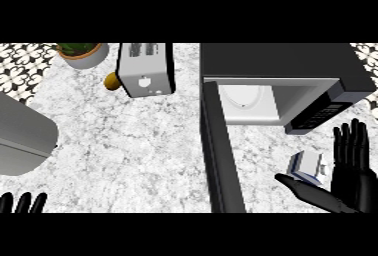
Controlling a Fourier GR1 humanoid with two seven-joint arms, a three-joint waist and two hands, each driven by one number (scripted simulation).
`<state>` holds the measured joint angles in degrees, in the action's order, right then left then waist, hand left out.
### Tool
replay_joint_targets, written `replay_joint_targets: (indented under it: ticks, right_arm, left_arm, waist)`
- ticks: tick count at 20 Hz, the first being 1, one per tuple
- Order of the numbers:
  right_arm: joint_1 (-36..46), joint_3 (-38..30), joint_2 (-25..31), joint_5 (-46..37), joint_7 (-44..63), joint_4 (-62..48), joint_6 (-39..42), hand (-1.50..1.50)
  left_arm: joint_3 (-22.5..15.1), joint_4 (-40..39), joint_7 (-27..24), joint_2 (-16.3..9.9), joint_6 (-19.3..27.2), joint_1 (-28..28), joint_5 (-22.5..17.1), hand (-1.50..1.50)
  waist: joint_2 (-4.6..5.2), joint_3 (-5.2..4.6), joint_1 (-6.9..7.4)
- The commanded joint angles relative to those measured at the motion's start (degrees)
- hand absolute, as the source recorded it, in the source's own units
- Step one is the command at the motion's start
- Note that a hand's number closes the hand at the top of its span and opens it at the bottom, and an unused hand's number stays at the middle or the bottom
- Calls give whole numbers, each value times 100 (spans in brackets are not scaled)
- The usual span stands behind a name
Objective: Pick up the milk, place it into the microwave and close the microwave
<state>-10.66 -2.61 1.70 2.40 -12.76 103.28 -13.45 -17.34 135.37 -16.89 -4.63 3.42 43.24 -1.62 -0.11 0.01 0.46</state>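
- On the worktop (133, 145), right of the open door (221, 160): milk (308, 166), lying just beside the right hand (347, 170), fingers straight and spread, thumb below the carton, not closed round it.
- Not yet lifted; microwave (284, 75) open, placing and closing left.
- Left hand (22, 202): only straight fingertips at the lower edge.
- Contact between carton and palm: hard to tell.

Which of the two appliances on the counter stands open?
The microwave, at the right: its door swings out toward the robot, showing the white inside. The toaster has no door.
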Motion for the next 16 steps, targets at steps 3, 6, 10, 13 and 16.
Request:
replay_joint_targets:
  ticks: [3,6,10,13,16]
  right_arm:
    - [-383,-445,86,354,-613,-395,306,-150]
    - [-413,-386,-160,237,-1079,-904,211,-150]
    - [-568,-808,224,582,-1520,-1393,808,-150]
    - [-129,-768,111,370,-1690,-1955,625,-150]
    - [-45,-994,341,511,-2205,-2572,1025,-150]
  left_arm:
    - [344,-365,-691,-119,-259,215,-410,-150]
    - [-510,201,-245,51,65,485,295,-150]
    - [-182,-39,-599,-102,-99,502,109,-150]
    - [-295,446,410,-82,156,56,143,-150]
    - [165,29,-211,-234,-118,241,-252,-150]
  waist:
    - [-6,-3,-2]
    - [-5,2,7]
    - [-6,0,-2]
    - [7,2,-17]
    - [4,0,0]
